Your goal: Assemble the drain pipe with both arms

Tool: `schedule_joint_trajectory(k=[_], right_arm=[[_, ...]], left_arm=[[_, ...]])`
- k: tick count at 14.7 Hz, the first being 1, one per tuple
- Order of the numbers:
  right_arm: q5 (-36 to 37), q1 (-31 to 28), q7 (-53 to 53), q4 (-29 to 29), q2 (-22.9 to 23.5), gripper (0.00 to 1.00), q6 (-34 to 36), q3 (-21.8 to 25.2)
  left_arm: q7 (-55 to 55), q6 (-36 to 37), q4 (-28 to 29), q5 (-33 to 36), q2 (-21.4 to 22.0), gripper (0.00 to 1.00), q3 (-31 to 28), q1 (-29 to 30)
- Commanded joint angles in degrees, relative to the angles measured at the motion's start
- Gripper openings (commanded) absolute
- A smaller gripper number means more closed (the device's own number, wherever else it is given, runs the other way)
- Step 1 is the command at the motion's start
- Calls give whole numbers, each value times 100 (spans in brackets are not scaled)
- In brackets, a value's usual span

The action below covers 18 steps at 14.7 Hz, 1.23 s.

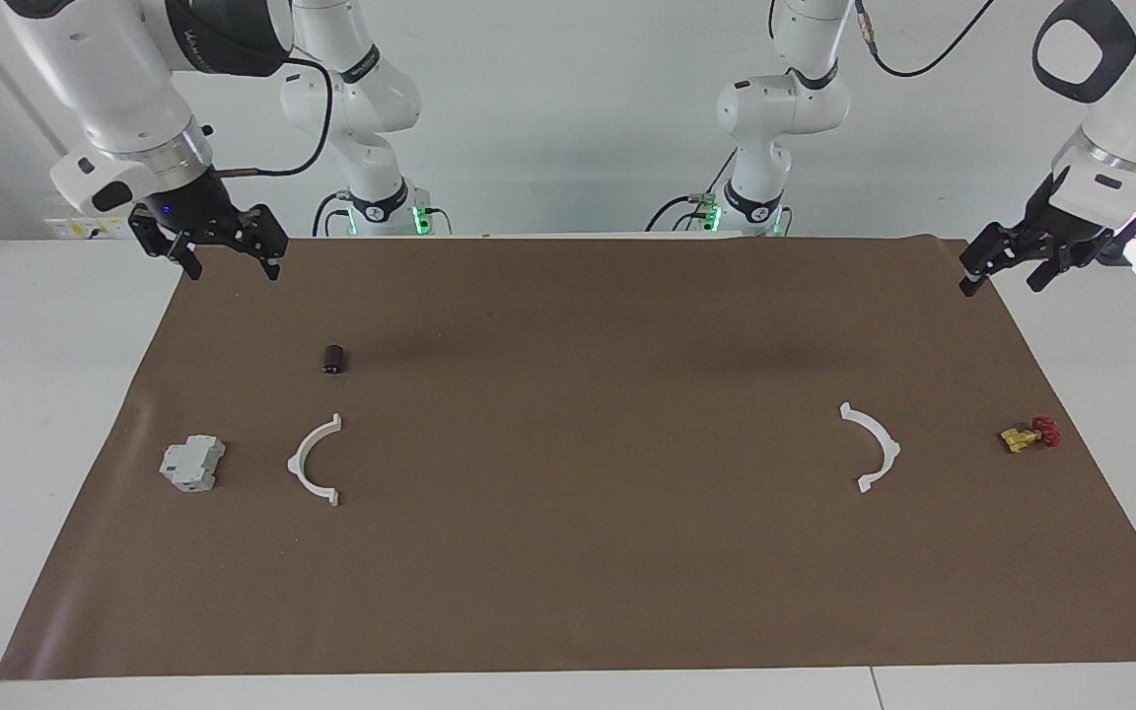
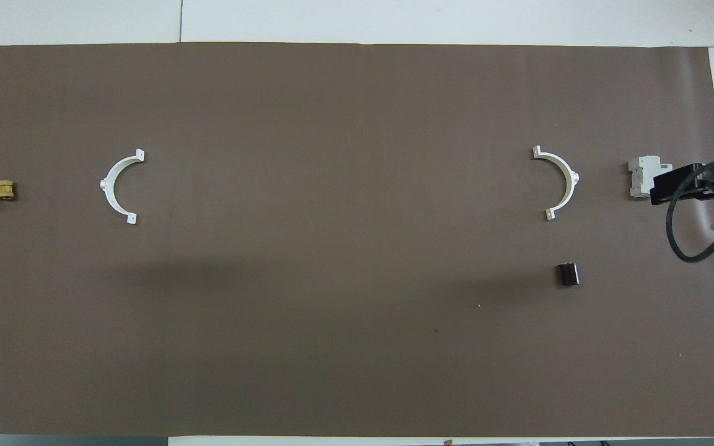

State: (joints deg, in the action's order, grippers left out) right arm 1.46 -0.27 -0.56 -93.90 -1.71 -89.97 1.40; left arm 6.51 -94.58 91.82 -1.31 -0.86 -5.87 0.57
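Brown mat (image 1: 568, 552); both claws wide, empty: left claw (image 1: 1000, 272), right claw (image 1: 231, 258) hides grey block (image 2: 641, 176) edge overhead.

Two white half-rings (image 1: 315, 461) (image 1: 871, 447) lie flat, well apart, open sides facing inward.

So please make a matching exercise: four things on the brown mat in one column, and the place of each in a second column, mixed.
Things:
1. grey block
2. valve
3. dark cylinder
4. half-rings

Places:
A. at the left arm's end of the mat
B. one toward each end of the mat, apart
C. at the right arm's end of the mat
D. nearer to the robots than the half-ring beside the grey block

Pairs: 1-C, 2-A, 3-D, 4-B
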Motion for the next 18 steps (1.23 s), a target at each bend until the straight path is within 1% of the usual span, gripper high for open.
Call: schedule_joint_trajectory(k=[1, 2, 4, 6, 7, 9, 11, 12, 14, 17, 18], right_arm=[[-93, -70, -85, -67, -75, 100, 15, -8], [-93, -70, -137, -76, -75, 100, 24, -16], [-102, -61, -137, -198, -101, 100, -168, -25], [-102, -61, -190, -558, -154, 100, -791, -25], [-102, -61, -338, -629, -58, 100, -968, -25], [-241, -79, -454, -621, 432, 100, -1450, -25], [-462, -96, -882, -673, 968, 100, -2170, -17], [-462, -96, -1059, -770, 1258, 100, -2652, -25], [-471, -114, -1113, -1068, 1602, 100, -3357, -25], [-480, -123, -1464, -1175, 2138, 100, -3869, -25], [-471, -131, -1499, -1218, 2236, 100, -3974, -25]], left_arm=[[70, -43, 187, 34, 165, 100, 16, 5], [61, -43, 187, 34, 165, 100, 16, -4], [61, -35, 187, 34, 165, 100, 16, -13], [53, -26, 187, 34, 165, 100, 16, -21], [52, -26, 187, 34, 165, 100, 16, -22], [52, -26, 187, 34, 165, 100, 16, -30], [44, -26, 187, 34, 165, 100, 16, -39], [44, -26, 187, 34, 165, 100, 16, -39], [44, -26, 187, 34, 165, 100, 16, -39], [44, 26, 187, 34, 165, 100, 16, -39], [35, 36, 178, 34, 165, 100, 16, -39]])
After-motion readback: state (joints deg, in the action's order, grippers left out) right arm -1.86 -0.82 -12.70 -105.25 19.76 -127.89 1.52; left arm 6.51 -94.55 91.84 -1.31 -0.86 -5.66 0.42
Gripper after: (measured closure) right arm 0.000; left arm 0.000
